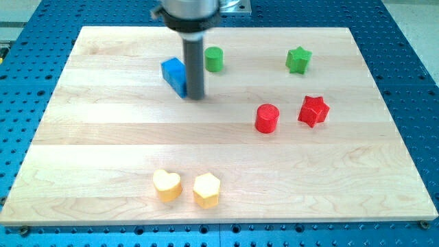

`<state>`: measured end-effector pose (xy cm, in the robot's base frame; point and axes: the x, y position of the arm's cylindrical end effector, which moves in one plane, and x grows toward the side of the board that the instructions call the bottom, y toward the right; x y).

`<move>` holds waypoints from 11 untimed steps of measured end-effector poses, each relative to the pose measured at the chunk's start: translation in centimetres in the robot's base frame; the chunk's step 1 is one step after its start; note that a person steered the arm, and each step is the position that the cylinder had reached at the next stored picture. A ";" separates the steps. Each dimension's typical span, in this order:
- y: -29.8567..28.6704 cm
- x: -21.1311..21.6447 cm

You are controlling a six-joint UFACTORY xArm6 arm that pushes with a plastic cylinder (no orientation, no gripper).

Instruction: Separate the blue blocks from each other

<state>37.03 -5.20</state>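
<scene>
My tip (195, 97) rests on the wooden surface (103, 137), at about 11 o'clock from the middle of the board. There is no claw on this arm, only the straight dark rod, so nothing is spread or pinched.

A blue block (174, 75) sits just to the view's left of the rod, at roughly 10 o'clock from my tip and touching or nearly touching the rod's side; I cannot tell which. Its shape is hard to make out, as the rod hides part of it. Only this one blue piece is plainly visible; whether a second one sits behind the rod cannot be told.

A green cylinder (214, 59) stands near the rod at about 1 o'clock from my tip, apart from the blue block. A green star (298, 60) lies well away at 2 o'clock.

A red cylinder (267, 118) sits at about 4 o'clock from my tip, with a red star (313, 110) just beside it on the view's right, the two apart.

Near the view's bottom, at 6 o'clock, a yellow heart (167, 185) and a yellow hexagon (206, 190) lie side by side, close together.
</scene>
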 end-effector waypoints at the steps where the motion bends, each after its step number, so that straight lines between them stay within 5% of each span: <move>1: 2.9 0.3; 2: 3.2 2.5; 5: -2.9 -4.6; 8: -13.5 -6.4; 10: 2.7 -10.5; 11: -2.9 -9.7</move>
<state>27.36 -8.11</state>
